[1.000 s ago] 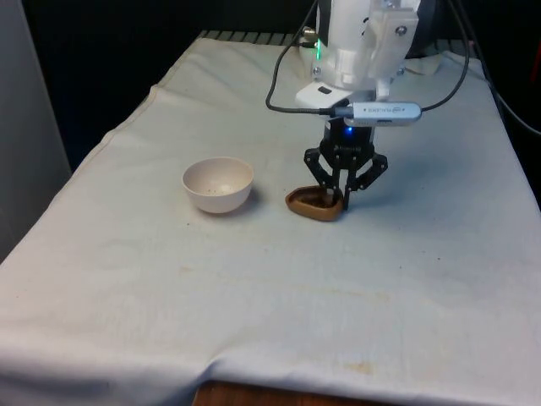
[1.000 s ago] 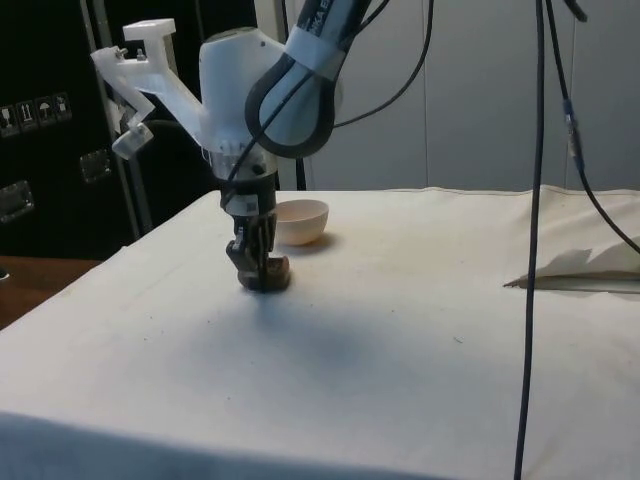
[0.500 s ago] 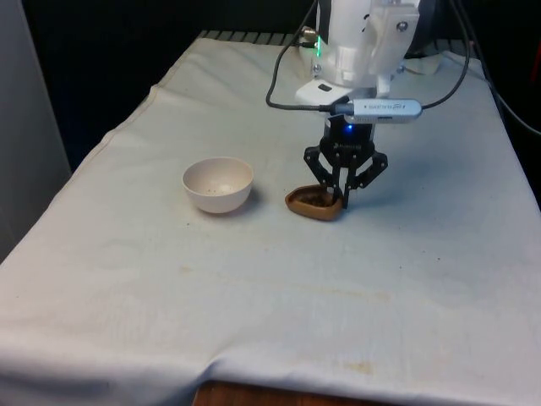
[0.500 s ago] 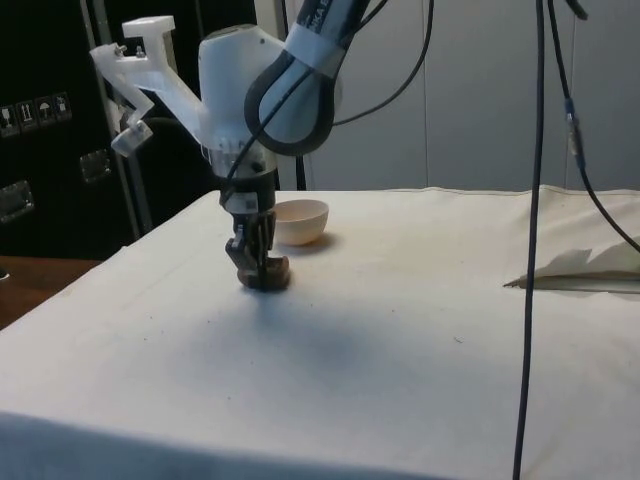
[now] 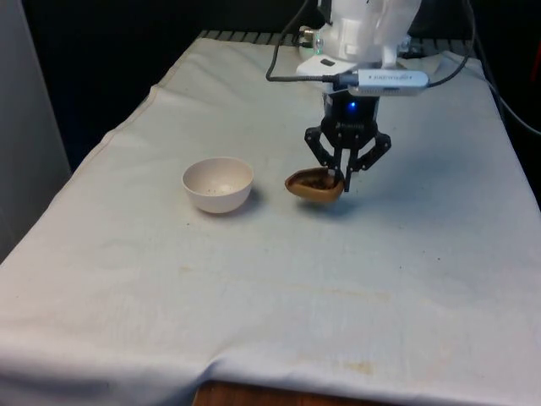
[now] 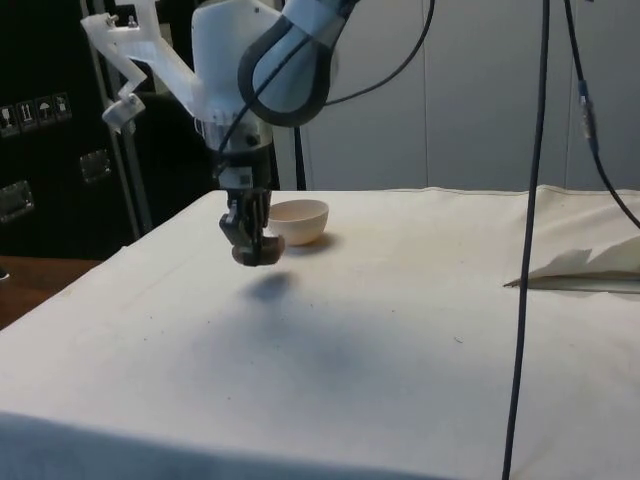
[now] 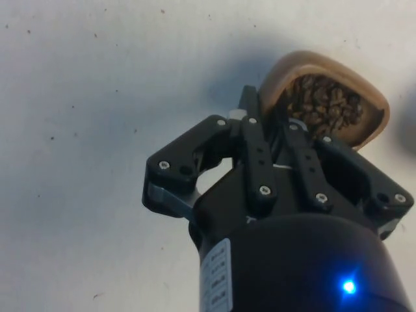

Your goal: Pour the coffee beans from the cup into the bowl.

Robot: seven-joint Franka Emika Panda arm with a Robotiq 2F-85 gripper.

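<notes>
A small brown cup [image 5: 314,184] full of dark coffee beans [image 7: 323,109] hangs a little above the cloth. My black gripper [image 5: 342,176] is shut on the cup's rim, one finger inside and one outside, as the wrist view [image 7: 273,127] shows. From the side, the cup [image 6: 257,252] floats clear of its shadow on the table, held level. The white bowl [image 5: 218,184] stands on the cloth to the front view's left of the cup, about a hand's width away. In the side view the bowl [image 6: 298,220] sits just behind the gripper [image 6: 246,232].
The white cloth [image 5: 270,288] hangs over the table's front edge, with a wooden corner showing below. Black cables [image 6: 530,240] hang down in the side view's right half. A fold of cloth [image 6: 585,268] lies at the side view's far right.
The gripper has risen with the cup in it. The cup has left the cloth and now hangs above its shadow. The bowl has stayed put.
</notes>
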